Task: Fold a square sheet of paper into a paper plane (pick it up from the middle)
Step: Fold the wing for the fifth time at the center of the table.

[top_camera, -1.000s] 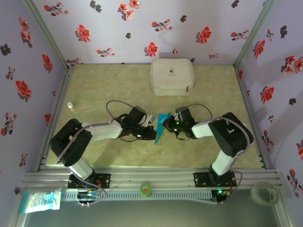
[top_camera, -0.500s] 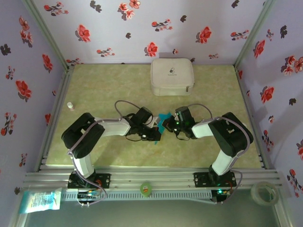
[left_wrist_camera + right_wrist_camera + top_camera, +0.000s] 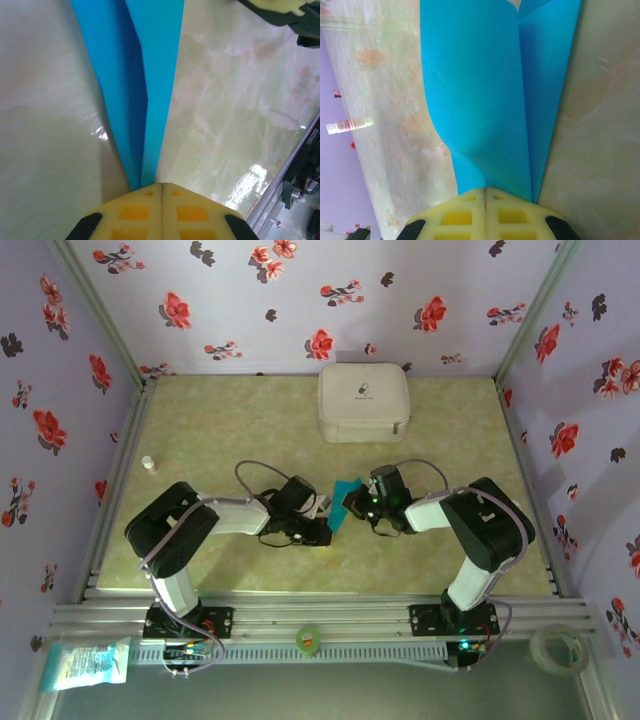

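**A:** Where is the turquoise paper (image 3: 346,488)?

**B:** Near the middle of the tabletop (image 3: 220,430), between the two arms. It sits nearer the arms than the white zip case (image 3: 363,400), which is at the far side and well apart from it. From the top camera only a small turquoise patch shows between the wrists.

**A:** What has the left end effector (image 3: 318,532) got?

**B:** Its wrist camera shows the left end effector (image 3: 161,189) with both yellow pads pressed flat together, just a thin seam between them. The paper (image 3: 155,75) runs under the pad tips to the left of that seam, so they press on it rather than clamp it. From there the paper widens away in two long panels with a darker, shaded fold between them.

**A:** And the right end effector (image 3: 352,508)?

**B:** It is shut too. In its own camera the right end effector (image 3: 485,192) has its pads closed tight, pinching the paper (image 3: 475,90) at a narrow end. One broad layer curves up on the left, and a second, flatter strip lies beside it on the right.

**A:** Is the paper off the surface?

**B:** I cannot tell. The pale green marbled tabletop (image 3: 240,100) shows on both sides of it, with a shadow along its left edge.

**A:** Anything else around?

**B:** A small white vial (image 3: 148,463) stands by the left wall, far from both arms.
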{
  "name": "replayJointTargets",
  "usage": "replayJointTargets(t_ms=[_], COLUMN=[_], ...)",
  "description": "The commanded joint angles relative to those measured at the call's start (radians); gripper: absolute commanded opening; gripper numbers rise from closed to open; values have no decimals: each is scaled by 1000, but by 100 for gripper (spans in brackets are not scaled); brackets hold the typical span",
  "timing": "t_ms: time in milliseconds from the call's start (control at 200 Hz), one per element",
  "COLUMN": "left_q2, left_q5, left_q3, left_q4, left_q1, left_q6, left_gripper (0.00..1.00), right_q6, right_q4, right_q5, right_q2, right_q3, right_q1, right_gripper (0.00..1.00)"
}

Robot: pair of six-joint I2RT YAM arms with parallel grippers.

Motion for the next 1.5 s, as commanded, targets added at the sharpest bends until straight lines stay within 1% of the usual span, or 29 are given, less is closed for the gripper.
replayJointTargets(t_ms=[0,220,285,380,480,655,725,930,1170,1495], left_q2=[-38,-147,-170,-163,-112,-21,18,82,124,129], left_q5=[-17,29,77,125,131,75,55,33,-28,-44], left_q3=[-46,-44,-40,-18,59,150,193,239,232,133], left_q4=[-83,-48,0,42,-9,-42,-80,-129,-166,-80], left_q1=[-9,-7,5,27,31,34,34,36,36,35], left_q6=[-7,-16,-32,-50,-13,8,34,77,112,58], left_gripper=[2,2,3,3,3,3,3,4,3,3], right_q6=[-5,-3,-4,-1,0,4,3,4,3,1], right_q4=[-74,-73,-74,-71,-71,-69,-69,-69,-67,-68], right_q5=[68,65,65,65,66,69,66,67,69,68], right_q2=[70,70,70,69,69,63,64,62,58,58], right_q3=[-11,-8,-8,-8,-8,-15,-15,-14,-16,-15], right_q1=[24,24,24,25,24,26,26,26,26,27], right_gripper=[5,5,5,5,5,5,5,6,6,6])
